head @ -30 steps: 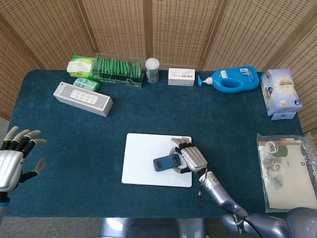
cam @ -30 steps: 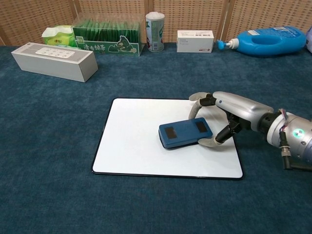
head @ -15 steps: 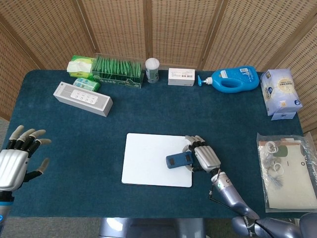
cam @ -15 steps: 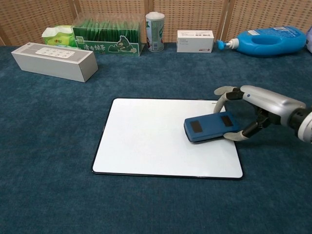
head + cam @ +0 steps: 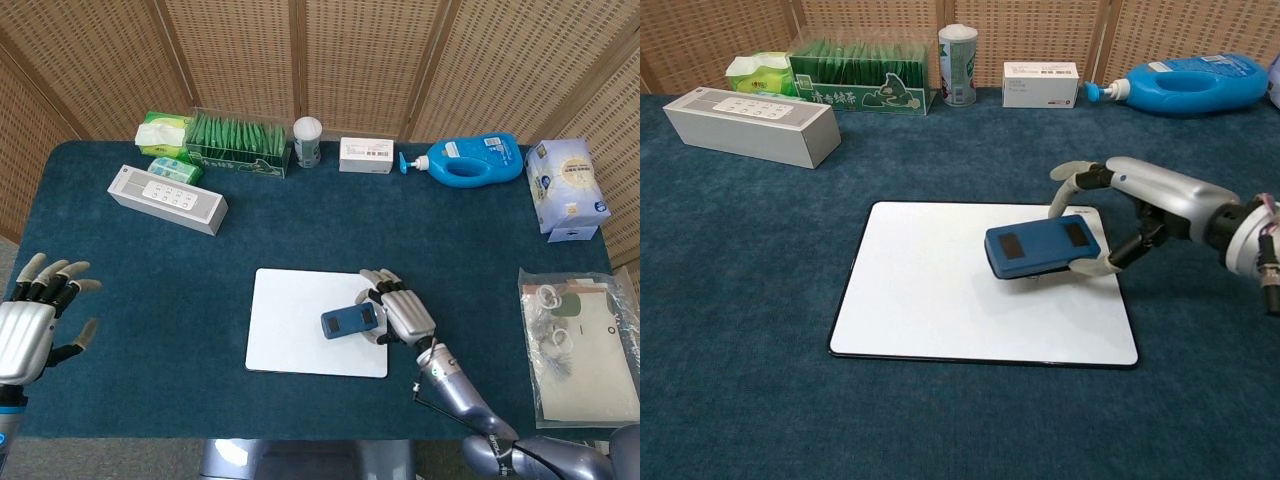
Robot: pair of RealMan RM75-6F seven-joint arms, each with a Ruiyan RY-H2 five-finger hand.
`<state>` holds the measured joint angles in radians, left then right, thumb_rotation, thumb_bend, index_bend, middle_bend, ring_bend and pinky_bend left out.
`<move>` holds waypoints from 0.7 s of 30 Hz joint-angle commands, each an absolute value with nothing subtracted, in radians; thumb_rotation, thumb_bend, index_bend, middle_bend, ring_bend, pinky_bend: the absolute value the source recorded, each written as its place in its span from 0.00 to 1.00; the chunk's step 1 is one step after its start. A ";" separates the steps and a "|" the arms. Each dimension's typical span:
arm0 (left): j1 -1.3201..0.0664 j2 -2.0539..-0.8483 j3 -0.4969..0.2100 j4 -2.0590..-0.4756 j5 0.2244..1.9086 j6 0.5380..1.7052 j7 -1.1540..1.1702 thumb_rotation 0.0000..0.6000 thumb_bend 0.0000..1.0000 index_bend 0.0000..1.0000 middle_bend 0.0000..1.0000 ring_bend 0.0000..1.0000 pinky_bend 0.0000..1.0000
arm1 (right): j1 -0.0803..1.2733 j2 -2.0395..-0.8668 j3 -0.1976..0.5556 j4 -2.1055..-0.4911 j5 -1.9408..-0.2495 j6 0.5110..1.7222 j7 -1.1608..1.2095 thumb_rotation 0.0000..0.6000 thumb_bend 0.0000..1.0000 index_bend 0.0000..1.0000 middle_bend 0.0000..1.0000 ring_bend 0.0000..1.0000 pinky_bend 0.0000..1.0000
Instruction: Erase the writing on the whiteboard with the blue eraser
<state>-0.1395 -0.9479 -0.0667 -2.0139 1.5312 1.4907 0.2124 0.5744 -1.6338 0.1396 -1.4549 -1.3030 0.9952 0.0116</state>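
The white whiteboard lies flat near the table's front middle; its surface looks blank, with no writing showing. My right hand grips the blue eraser by its right end, over the board's right part. In the chest view the eraser seems slightly raised above the board, casting a shadow. My left hand hovers off the table's left front edge, fingers spread, holding nothing.
Along the back stand a green tissue pack, a green packet box, a white can, a small white box and a blue bottle. A white power strip box lies left; a tissue box and plastic bag right.
My right hand slid the eraser rightward across the board, then back left and a little up to the board's upper right. My left hand barely shifted.
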 commanded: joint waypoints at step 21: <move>-0.137 -0.943 -0.069 -2.011 1.531 1.494 0.209 1.00 0.44 0.32 0.21 0.16 0.00 | 0.637 -1.757 0.166 -1.368 -1.241 0.930 -0.040 1.00 0.24 0.74 0.08 0.00 0.00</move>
<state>-0.1372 -0.9430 -0.0695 -2.0103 1.5310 1.4942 0.2084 0.6379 -1.7564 0.1669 -1.3698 -1.2415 0.9298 -0.0417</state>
